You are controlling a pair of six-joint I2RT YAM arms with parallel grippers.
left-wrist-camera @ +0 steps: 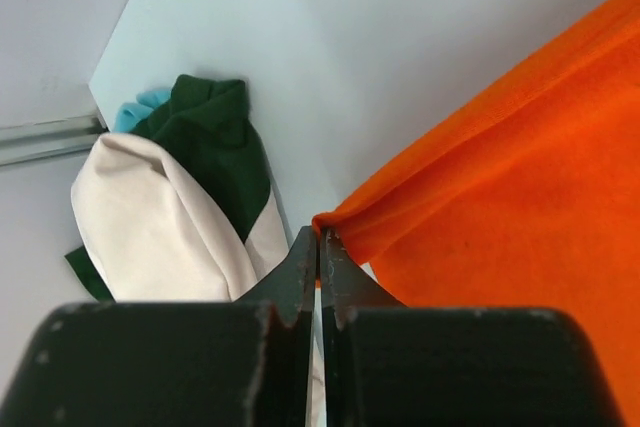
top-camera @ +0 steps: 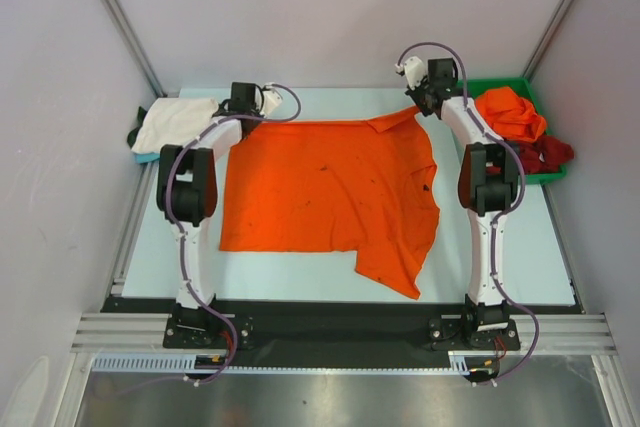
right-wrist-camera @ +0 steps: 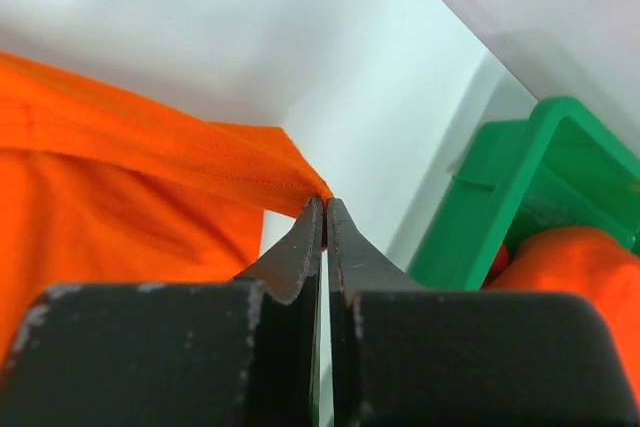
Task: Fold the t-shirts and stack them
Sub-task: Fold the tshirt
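A bright orange t-shirt (top-camera: 330,187) lies spread over the middle of the table, its near right part hanging in folds. My left gripper (top-camera: 250,119) is shut on the shirt's far left corner (left-wrist-camera: 345,217). My right gripper (top-camera: 425,105) is shut on the far right corner (right-wrist-camera: 300,182), lifted a little. A folded white t-shirt (top-camera: 175,125) lies at the far left on dark green and light blue cloth (left-wrist-camera: 215,137). Another orange t-shirt (top-camera: 510,112) and a dark red one (top-camera: 548,154) lie crumpled in the green bin (top-camera: 505,85).
The green bin (right-wrist-camera: 520,187) stands at the far right, close beside my right gripper. Grey walls enclose the table on three sides. A metal rail (top-camera: 340,332) runs along the near edge between the arm bases.
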